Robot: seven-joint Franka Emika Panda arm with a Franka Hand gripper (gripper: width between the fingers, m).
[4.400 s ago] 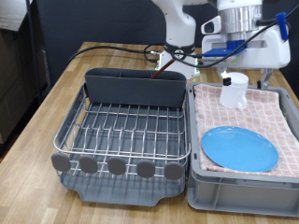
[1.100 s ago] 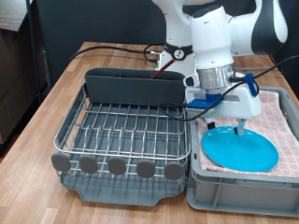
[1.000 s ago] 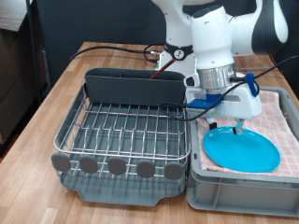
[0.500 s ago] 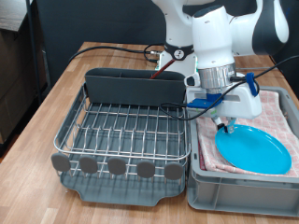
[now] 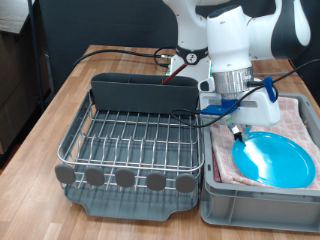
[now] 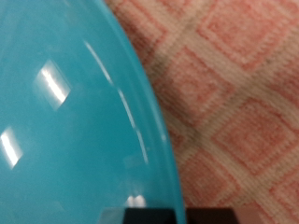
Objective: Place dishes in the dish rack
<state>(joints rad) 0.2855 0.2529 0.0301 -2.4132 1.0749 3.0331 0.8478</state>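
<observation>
The bright-blue plate lies in the grey crate with its edge towards the exterior view's left raised, so it sits tilted on the pink checked cloth. My gripper is shut on that raised edge. The wrist view is filled by the plate and the cloth. The dish rack, a silver wire grid on a dark tray, stands empty of dishes at the exterior view's left of the crate. The white cup is hidden or out of view; the wooden spoon's handle sticks up out of the rack's grey caddy.
The rack's grey cutlery caddy stands along its far side and round grey discs line its near edge. The crate's wall stands between plate and rack. Black cables run over the wooden table behind.
My gripper came down from above the crate onto the plate's edge. In the last second the plate has tipped up at that edge and slid towards the exterior view's right.
</observation>
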